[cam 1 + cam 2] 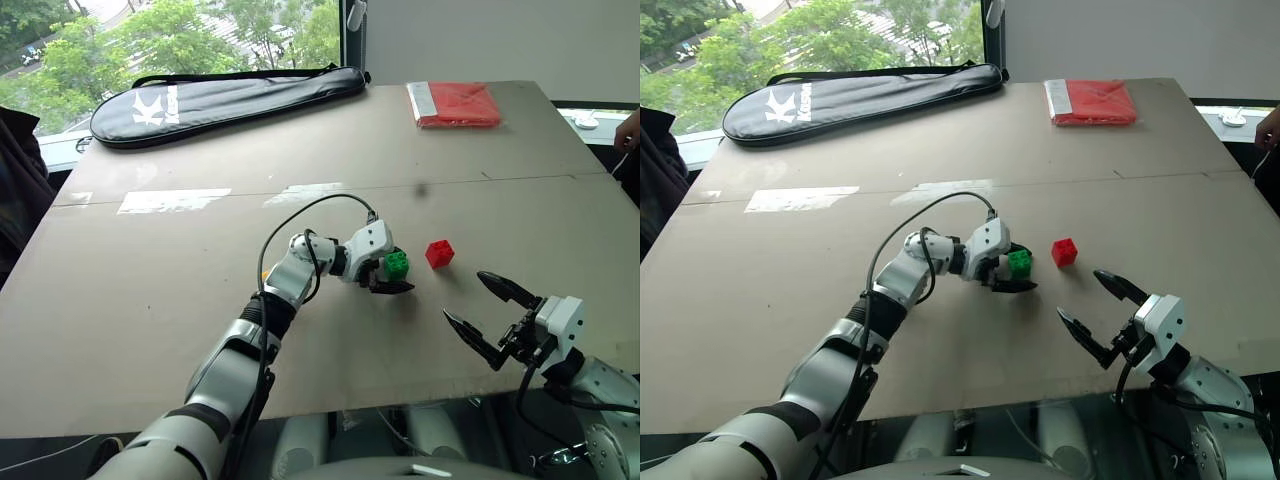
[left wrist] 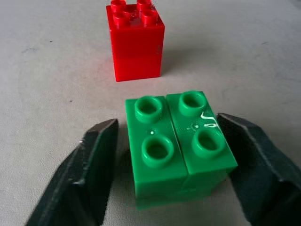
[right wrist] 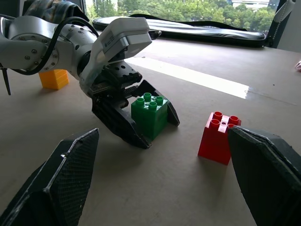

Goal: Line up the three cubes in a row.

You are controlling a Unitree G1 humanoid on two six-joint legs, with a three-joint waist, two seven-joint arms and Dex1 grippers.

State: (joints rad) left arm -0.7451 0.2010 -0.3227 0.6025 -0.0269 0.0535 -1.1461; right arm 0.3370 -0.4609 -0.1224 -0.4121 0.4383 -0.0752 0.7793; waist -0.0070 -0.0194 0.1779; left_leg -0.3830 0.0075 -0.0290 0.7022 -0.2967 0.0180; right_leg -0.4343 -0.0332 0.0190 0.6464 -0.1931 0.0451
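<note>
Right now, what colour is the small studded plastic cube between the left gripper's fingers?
Green: the studded plastic cube sits between the left gripper's open fingers, best seen in the left wrist view.

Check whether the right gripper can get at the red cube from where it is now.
Probably yes. The right gripper is open, and only bare table lies between it and the red cube. The left gripper and green cube stand off to one side.
</note>
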